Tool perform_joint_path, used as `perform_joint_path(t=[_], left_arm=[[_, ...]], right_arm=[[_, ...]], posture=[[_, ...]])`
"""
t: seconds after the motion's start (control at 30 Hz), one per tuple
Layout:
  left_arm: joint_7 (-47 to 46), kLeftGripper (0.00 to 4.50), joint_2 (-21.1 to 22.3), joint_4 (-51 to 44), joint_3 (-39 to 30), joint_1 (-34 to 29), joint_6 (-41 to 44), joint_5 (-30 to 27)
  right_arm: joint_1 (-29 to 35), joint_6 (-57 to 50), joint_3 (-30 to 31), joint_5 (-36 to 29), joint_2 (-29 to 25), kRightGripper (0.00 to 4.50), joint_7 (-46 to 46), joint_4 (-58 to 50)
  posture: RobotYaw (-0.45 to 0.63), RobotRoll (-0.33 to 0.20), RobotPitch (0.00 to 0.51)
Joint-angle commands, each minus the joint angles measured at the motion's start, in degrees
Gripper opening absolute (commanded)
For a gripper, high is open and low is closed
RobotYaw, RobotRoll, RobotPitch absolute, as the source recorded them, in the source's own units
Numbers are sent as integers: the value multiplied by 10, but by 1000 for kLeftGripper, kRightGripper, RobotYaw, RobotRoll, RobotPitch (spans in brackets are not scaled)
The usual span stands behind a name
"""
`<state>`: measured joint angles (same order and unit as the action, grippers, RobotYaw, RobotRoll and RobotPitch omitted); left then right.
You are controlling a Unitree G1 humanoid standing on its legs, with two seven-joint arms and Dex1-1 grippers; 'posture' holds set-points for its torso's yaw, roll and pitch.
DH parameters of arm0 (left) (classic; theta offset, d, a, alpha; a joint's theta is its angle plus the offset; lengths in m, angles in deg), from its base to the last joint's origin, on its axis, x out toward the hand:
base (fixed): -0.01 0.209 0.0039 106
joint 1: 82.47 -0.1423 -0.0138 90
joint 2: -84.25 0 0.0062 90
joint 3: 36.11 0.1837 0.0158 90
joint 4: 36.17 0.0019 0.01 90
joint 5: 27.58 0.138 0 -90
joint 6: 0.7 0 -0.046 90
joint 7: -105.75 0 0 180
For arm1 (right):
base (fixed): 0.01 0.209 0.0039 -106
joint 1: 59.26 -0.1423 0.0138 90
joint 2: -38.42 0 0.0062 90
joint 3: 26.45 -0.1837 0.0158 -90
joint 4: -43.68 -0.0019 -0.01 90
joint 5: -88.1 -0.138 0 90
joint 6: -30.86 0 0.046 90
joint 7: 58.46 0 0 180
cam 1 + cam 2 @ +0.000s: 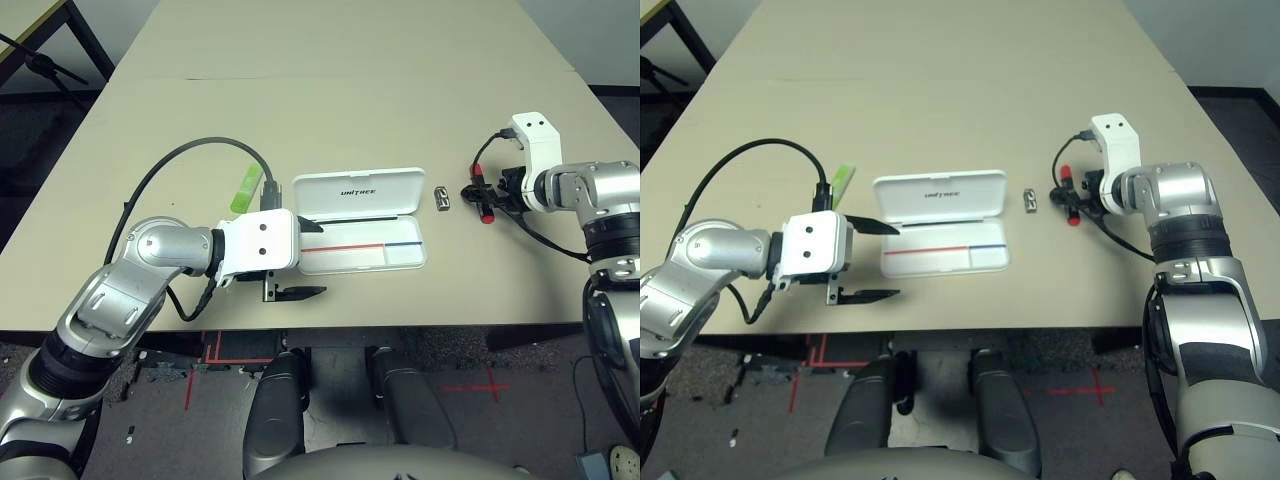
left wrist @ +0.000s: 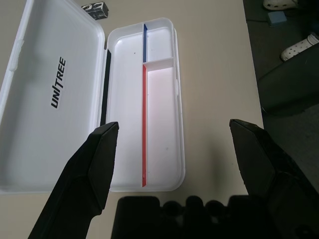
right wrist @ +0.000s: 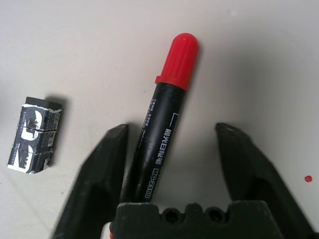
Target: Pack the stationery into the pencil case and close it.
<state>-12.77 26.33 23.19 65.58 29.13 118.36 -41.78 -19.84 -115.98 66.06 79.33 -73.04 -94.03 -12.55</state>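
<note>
The right tool [image 3: 172, 164] stood released, its fingers straddling the marker [image 3: 164, 124], which lay flat on the worktop [image 1: 330, 90] with the small sharpener-like piece [image 1: 442, 198] just beside it; a good grasp would likely need the marker centred between the fingers before clenching; the left tool [image 2: 174, 149] was also released, poised at the near end of the open pencil case [image 1: 365, 250]; the green highlighter [image 1: 245, 188] lay beyond the left wrist.
</note>
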Motion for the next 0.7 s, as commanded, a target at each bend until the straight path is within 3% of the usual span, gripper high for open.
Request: perform_joint_path(t=[0.03,0.2,0.47,0.7], left_arm=[[-1,4500,5,-11,4,-6,5,-2],[0,4500,5,-11,5,-5,5,-3],[5,4500,10,-11,2,-9,4,-6],[16,4500,13,-1,6,-3,-3,-6]], right_arm=[[11,-15,10,2,1,2401,-16,3],[12,-18,8,5,-12,543,-24,-2],[11,9,37,22,-64,492,-72,-24],[41,103,109,45,-174,492,-228,-112]], posture=[[70,0,182],[69,0,184],[56,0,190],[21,0,192]])
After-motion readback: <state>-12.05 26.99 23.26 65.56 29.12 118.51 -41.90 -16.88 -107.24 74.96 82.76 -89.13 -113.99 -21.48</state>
